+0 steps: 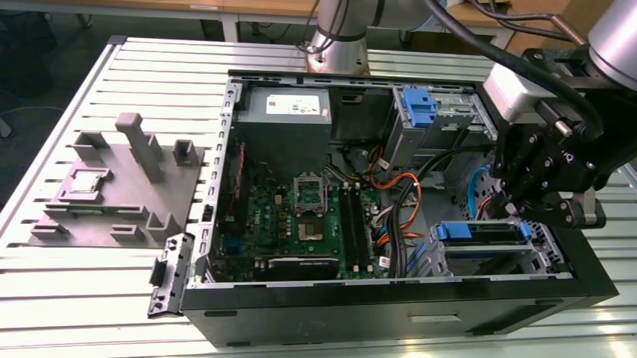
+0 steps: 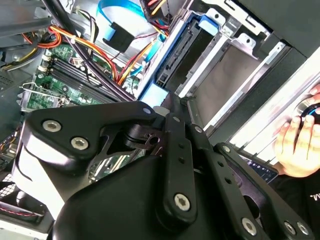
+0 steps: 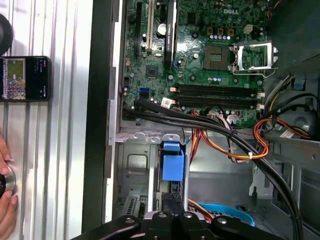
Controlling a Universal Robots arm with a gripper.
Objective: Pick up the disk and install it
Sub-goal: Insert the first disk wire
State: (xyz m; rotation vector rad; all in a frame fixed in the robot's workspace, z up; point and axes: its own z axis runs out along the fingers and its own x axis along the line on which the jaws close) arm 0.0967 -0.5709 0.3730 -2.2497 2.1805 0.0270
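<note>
Working the arm from my remote station, I see an open computer case (image 1: pixel 398 309) lying on the slotted bench (image 1: pixel 80 291). At the exterior view's left, a grey fixture (image 1: pixel 119 186) sits on the bench outside the case. In the middle, the green motherboard (image 1: pixel 298 224) covers the case floor. Orange and black cables (image 1: pixel 403 198) run beside it toward the drive bays.

At the exterior view's right, the disk (image 1: pixel 482 232) stands on edge in the metal drive cage (image 1: pixel 545 257) at the corner of the case, with its bright blue rail uppermost. The black tool (image 1: pixel 545 209) hangs just above and beside it. The tool is shut, and I see nothing in its hold. In the second wrist view, a person's hand (image 2: pixel 297 145) rests on the bench beyond the case wall.

I judge the step in hand to be seating the disk in its cage. To do it well, I would line the tool up with the slot so that both rails run in their guides. I would press slowly and straight, since a tilted push could jam a rail against the cage wall. The cables pass close to the cage mouth, so I would watch that nothing gets pinched. I would count the disk as home only when the blue rail sits level with the cage rim.
</note>
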